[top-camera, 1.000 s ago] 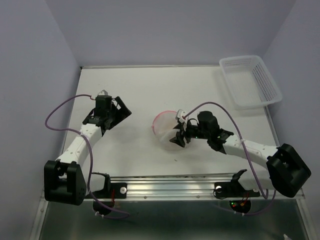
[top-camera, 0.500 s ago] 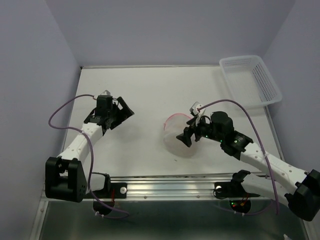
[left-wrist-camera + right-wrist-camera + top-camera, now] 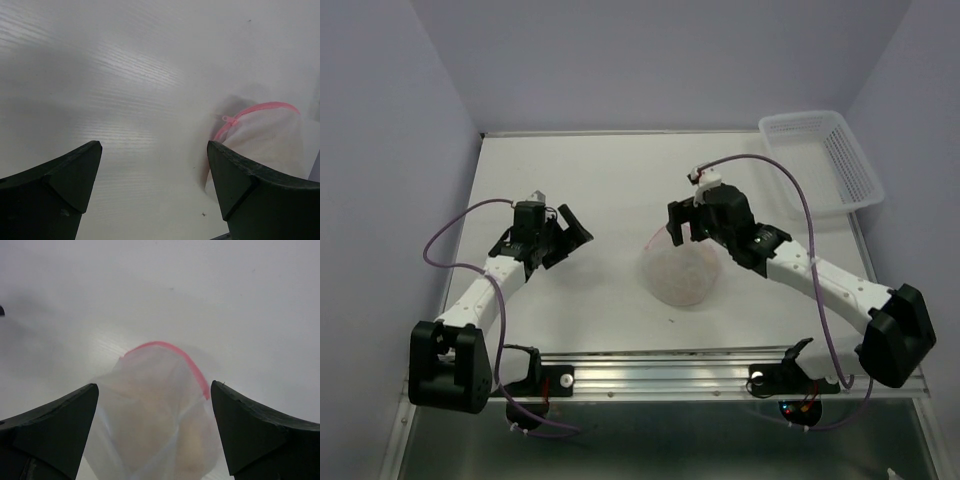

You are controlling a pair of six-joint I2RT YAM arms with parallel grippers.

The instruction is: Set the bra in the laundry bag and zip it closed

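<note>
The laundry bag (image 3: 682,272) lies as a rounded white mesh pouch on the table's middle, its pink zipper band (image 3: 660,237) at the far side. The peach bra (image 3: 192,440) shows dimly through the mesh, inside the bag. My right gripper (image 3: 686,228) hovers open just above the bag's far edge, touching nothing; in the right wrist view the bag (image 3: 150,405) sits below and between the spread fingers. My left gripper (image 3: 570,238) is open and empty well left of the bag, which shows in the left wrist view (image 3: 265,135) beside the right finger (image 3: 240,185).
A rigid white slotted basket (image 3: 820,165) stands at the table's far right corner. The arms' purple cables arc above each forearm. A metal rail (image 3: 660,375) runs along the near edge.
The right gripper opened, let go of the bag and rose toward the far side. The bag shifted slightly right and settled. The left gripper edged a little right.
</note>
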